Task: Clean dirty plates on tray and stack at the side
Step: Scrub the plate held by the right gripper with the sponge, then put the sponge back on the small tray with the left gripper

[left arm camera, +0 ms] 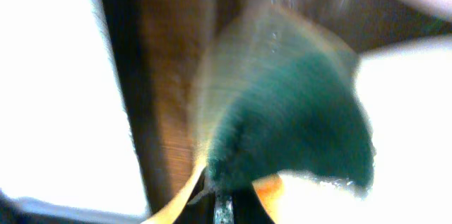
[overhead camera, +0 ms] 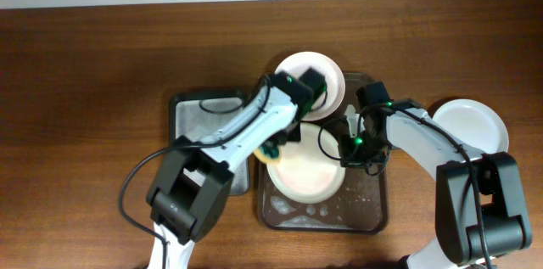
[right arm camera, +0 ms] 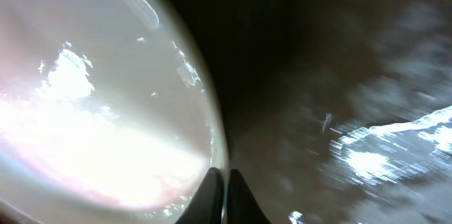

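One white plate (overhead camera: 307, 176) lies on the dark brown tray (overhead camera: 373, 210), among soap suds. My left gripper (overhead camera: 276, 146) is shut on a green and yellow sponge (left arm camera: 296, 125) at that plate's left rim; the left wrist view is blurred. My right gripper (overhead camera: 348, 146) is shut on the plate's right rim, and its fingers (right arm camera: 222, 181) pinch the rim in the right wrist view, where the plate (right arm camera: 92, 111) looks wet with a faint red smear. A second plate (overhead camera: 331, 78) sits at the tray's far edge, partly under my left arm. A third plate (overhead camera: 471, 125) lies on the table to the right.
A smaller black tray with a grey bottom (overhead camera: 199, 120) stands left of the brown tray, partly under my left arm. Suds and water lie on the brown tray's near part (overhead camera: 314, 214). The wooden table stretches to the left.
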